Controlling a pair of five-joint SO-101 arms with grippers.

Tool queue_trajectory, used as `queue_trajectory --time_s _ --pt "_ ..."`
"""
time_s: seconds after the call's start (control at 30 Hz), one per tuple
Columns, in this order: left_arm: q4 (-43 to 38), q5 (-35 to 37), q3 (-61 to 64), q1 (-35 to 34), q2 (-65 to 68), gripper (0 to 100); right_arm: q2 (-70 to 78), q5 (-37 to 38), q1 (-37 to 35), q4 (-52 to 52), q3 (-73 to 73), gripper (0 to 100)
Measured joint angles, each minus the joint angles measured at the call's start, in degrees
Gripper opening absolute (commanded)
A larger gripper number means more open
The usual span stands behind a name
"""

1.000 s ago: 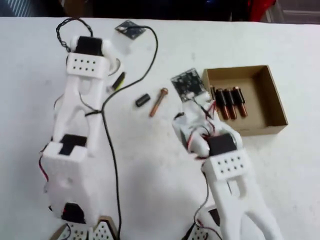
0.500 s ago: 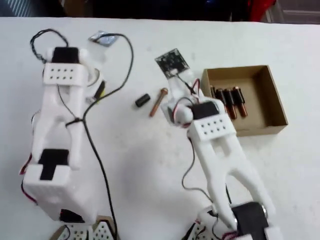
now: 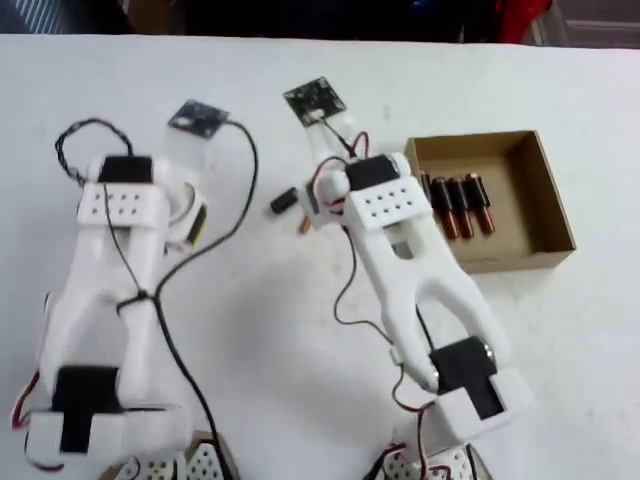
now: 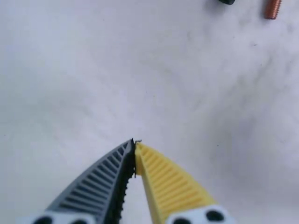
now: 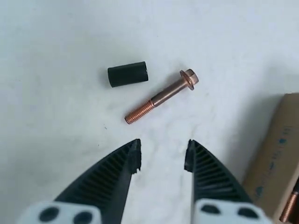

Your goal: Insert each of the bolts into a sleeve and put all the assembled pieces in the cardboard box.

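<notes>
Copper bolt [image 5: 161,95] is lying loose on the counter [image 5: 56,37], black sleeve [image 5: 127,74] lying just beside it, not touching. Right end effector [image 5: 162,156] is hovering near the bolt's threaded tip, jaws apart, empty. Left end effector [image 4: 135,147] is sitting closed on nothing. Cardboard box [image 3: 515,200] is holding what look like four assembled pieces [image 3: 457,207].

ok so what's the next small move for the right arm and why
Probably ease forward and down so the open right jaws straddle the bolt. It lies loose on the table just ahead of them, beside the black sleeve, not yet inserted.
</notes>
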Motion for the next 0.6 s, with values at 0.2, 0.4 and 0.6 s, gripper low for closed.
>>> queue_trajectory --time_s 0.2,0.4,0.6 --pt "-5.9 0.0 12.7 0.0 -9.1 2 3.5 11.9 0.2 0.0 -4.7 14.9" --pt "-6.8 0.0 20.7 0.0 -18.5 2 8.2 27.3 0.2 0.0 -10.4 14.9" --pt "-12.7 0.0 28.2 0.0 -26.2 2 15.1 41.6 0.6 0.0 -13.9 14.9"
